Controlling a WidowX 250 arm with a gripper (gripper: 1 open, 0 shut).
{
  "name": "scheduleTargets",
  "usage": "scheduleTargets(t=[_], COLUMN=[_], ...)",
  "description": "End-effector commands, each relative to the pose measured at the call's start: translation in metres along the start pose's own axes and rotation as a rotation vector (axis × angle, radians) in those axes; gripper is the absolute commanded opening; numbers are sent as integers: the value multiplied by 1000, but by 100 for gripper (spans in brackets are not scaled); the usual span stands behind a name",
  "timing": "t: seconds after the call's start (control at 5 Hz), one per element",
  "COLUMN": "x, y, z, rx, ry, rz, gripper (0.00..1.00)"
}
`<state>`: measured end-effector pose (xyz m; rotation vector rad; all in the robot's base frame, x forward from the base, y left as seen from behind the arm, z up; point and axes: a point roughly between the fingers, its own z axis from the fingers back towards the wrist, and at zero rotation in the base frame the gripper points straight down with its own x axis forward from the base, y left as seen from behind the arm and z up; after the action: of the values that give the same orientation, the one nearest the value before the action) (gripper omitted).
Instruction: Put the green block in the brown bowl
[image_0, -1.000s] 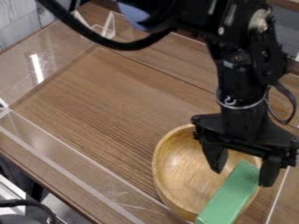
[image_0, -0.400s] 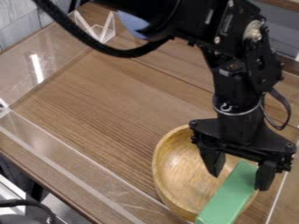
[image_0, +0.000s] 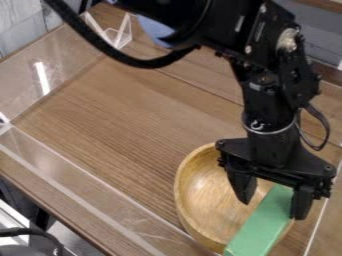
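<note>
One green block (image_0: 266, 228) leans across the brown bowl (image_0: 205, 195) rim, partly inside, beneath the spread, empty claw (image_0: 275, 198).

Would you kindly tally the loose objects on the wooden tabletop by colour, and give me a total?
Green: 1, the green block, lying in the brown bowl and leaning out over its near rim
Brown: 1, the brown bowl
Total: 2
The claw stands open over the block and is not counted.
</note>
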<state>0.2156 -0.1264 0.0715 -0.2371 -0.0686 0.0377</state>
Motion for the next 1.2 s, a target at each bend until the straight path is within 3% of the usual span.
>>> scheduleTargets(t=[0.0, 1.0], x=[8, 14], y=[0, 9], z=[5, -7], rx=[-13, -9], ry=[-27, -6], rz=[5, 33], gripper=[100, 100])
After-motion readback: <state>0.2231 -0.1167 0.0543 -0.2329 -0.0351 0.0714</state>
